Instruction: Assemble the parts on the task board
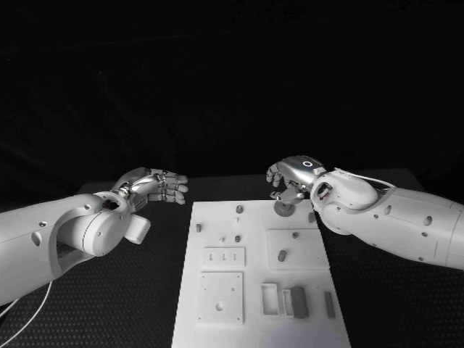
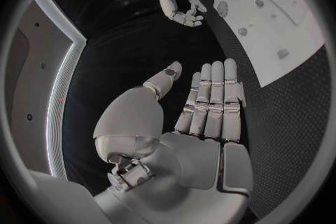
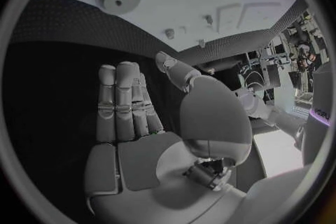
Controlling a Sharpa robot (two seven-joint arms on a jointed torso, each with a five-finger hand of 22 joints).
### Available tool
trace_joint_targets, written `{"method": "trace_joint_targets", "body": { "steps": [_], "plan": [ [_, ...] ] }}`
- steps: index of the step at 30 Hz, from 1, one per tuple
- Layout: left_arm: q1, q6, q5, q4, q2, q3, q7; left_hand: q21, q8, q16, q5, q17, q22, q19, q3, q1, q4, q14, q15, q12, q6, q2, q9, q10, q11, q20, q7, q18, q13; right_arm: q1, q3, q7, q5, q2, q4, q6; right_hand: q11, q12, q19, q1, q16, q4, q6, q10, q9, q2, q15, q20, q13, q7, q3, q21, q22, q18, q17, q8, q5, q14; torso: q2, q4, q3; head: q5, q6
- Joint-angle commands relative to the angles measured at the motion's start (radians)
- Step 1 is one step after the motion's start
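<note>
Two hands flank your white task board (image 1: 255, 290) on the black table (image 1: 106, 304), its grey parts (image 1: 299, 301) nearest you. Farther back, your left hand (image 1: 156, 185) and right hand (image 1: 291, 180) hover empty, fingers extended, beside its far corners.

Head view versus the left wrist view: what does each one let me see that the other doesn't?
Head view alone: the near end of the task board with its rectangular recesses and a grey part standing there. Left wrist view alone: the left hand's flat palm side, fingers straight and holding nothing. Both: the right hand at the board's far end, beside a round part.
</note>
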State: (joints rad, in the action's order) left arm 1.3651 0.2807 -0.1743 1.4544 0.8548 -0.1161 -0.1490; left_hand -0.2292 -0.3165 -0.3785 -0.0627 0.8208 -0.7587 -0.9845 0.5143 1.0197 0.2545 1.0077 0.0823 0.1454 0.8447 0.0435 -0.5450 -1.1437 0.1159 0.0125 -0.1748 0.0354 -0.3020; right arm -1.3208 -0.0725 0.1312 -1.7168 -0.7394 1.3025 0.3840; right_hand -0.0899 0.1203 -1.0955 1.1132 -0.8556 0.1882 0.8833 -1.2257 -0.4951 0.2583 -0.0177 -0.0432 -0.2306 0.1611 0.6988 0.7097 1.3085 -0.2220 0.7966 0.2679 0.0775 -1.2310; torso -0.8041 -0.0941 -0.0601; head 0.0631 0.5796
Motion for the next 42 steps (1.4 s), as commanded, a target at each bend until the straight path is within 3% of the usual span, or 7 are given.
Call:
{"method": "trace_joint_targets", "body": {
  "steps": [1, 6, 10, 13, 15, 18, 42],
  "plan": [
    [0.001, -0.021, -0.014, -0.003, -0.004, 0.001, -0.013, 0.003, 0.006, 0.007, 0.004, 0.001, -0.001, -0.003, 0.001, 0.003, -0.005, 0.004, -0.001, -0.004, -0.001, 0.006, -0.001, -0.002, 0.000, 0.005, -0.004, 0.016, -0.002, 0.001, 0.000, -0.029, 0.031, -0.006, -0.020, -0.124, 0.012, 0.017, 0.009, -0.011, 0.000, -0.010, -0.001, -0.026, 0.001, 0.008, -0.013, 0.003, -0.018, -0.003, -0.003, 0.000, 0.020, -0.040, -0.004, 0.006, 0.001, 0.005, 0.004, 0.0120, -0.0042, -0.004, -0.008],
    [0.001, -0.026, -0.015, -0.008, -0.005, 0.000, -0.011, 0.004, 0.006, 0.008, 0.004, 0.003, -0.002, -0.002, 0.001, 0.004, -0.004, 0.004, 0.000, -0.005, -0.001, 0.005, -0.001, -0.001, 0.001, 0.005, -0.004, 0.015, -0.003, 0.001, 0.000, -0.023, 0.003, -0.007, -0.049, -0.170, 0.011, 0.016, 0.021, -0.023, 0.001, -0.023, -0.011, -0.021, 0.003, 0.025, -0.012, -0.002, -0.038, 0.007, -0.007, -0.004, 0.019, -0.040, -0.008, 0.003, 0.001, 0.019, 0.004, 0.0131, -0.0084, -0.007, -0.009],
    [0.001, -0.026, -0.017, -0.012, -0.008, 0.000, -0.011, 0.005, 0.006, 0.009, 0.004, 0.003, -0.002, -0.002, 0.001, 0.005, -0.004, 0.003, 0.000, -0.006, -0.001, 0.005, -0.001, 0.000, 0.001, 0.005, -0.004, 0.015, -0.003, 0.002, -0.001, -0.027, -0.002, 0.002, -0.074, -0.188, 0.046, 0.155, 0.009, -0.027, -0.079, -0.018, -0.025, -0.118, 0.005, 0.032, -0.040, 0.004, -0.210, -0.006, -0.047, 0.024, 0.025, -0.040, 0.041, -0.001, 0.000, 0.011, 0.004, 0.0133, -0.0081, -0.006, -0.007],
    [0.001, -0.029, -0.021, -0.021, -0.018, 0.000, -0.013, 0.005, 0.006, 0.010, 0.004, 0.004, -0.002, -0.002, 0.001, 0.005, -0.004, 0.003, 0.000, -0.007, -0.001, 0.005, -0.001, 0.000, 0.001, 0.004, -0.004, 0.015, -0.003, 0.004, -0.001, -0.042, 0.081, 0.015, -0.109, -0.206, 0.054, 0.395, 0.001, -0.030, -0.246, -0.013, -0.024, -0.033, 0.005, 0.035, -0.051, 0.013, -0.541, -0.010, -0.073, 0.082, 0.029, -0.040, 0.159, -0.004, 0.000, 0.027, 0.004, 0.0120, -0.0085, -0.007, -0.007],
    [0.000, -0.030, -0.021, -0.029, -0.027, 0.000, -0.013, 0.005, 0.006, 0.010, 0.004, 0.004, -0.002, -0.001, 0.001, 0.005, -0.004, 0.003, 0.000, -0.007, -0.001, 0.004, -0.001, 0.000, 0.001, 0.004, -0.004, 0.015, -0.004, 0.007, -0.001, -0.051, 0.153, 0.025, -0.143, -0.215, 0.048, 0.702, 0.026, -0.039, -0.404, -0.025, -0.014, 0.149, -0.001, 0.034, -0.051, 0.015, -0.887, -0.008, -0.057, 0.152, 0.027, -0.040, 0.262, -0.003, -0.002, 0.087, 0.004, 0.0106, -0.0078, -0.009, -0.005],
    [0.000, -0.032, -0.021, -0.038, -0.033, -0.001, -0.013, 0.005, 0.007, 0.011, 0.004, 0.005, -0.002, -0.001, 0.001, 0.004, -0.004, 0.003, 0.000, -0.008, -0.001, 0.004, -0.001, 0.001, 0.002, 0.004, -0.004, 0.014, -0.004, 0.012, -0.001, -0.059, 0.142, 0.031, -0.165, -0.219, 0.038, 0.836, 0.038, -0.025, -0.475, -0.010, -0.027, 0.195, -0.005, 0.033, -0.037, 0.023, -0.992, 0.001, -0.040, 0.204, 0.026, -0.040, 0.283, -0.010, 0.002, 0.109, 0.003, 0.0100, -0.0060, -0.005, -0.003],
    [-0.001, -0.034, -0.022, -0.037, -0.035, -0.001, -0.011, 0.007, 0.008, 0.014, 0.004, 0.007, -0.003, 0.000, 0.000, 0.003, -0.004, 0.002, 0.001, -0.011, -0.003, 0.002, -0.002, 0.002, 0.003, 0.004, -0.005, 0.014, -0.006, 0.042, -0.003, -0.089, 0.126, 0.081, -0.230, -0.230, 0.051, 1.011, 0.051, -0.023, -0.622, -0.014, -0.025, 0.210, -0.018, 0.002, -0.045, 0.039, -1.021, -0.012, -0.015, 0.304, 0.022, -0.040, 0.260, 0.000, 0.001, 0.130, 0.004, 0.0107, -0.0031, -0.007, 0.015]
  ]
}}
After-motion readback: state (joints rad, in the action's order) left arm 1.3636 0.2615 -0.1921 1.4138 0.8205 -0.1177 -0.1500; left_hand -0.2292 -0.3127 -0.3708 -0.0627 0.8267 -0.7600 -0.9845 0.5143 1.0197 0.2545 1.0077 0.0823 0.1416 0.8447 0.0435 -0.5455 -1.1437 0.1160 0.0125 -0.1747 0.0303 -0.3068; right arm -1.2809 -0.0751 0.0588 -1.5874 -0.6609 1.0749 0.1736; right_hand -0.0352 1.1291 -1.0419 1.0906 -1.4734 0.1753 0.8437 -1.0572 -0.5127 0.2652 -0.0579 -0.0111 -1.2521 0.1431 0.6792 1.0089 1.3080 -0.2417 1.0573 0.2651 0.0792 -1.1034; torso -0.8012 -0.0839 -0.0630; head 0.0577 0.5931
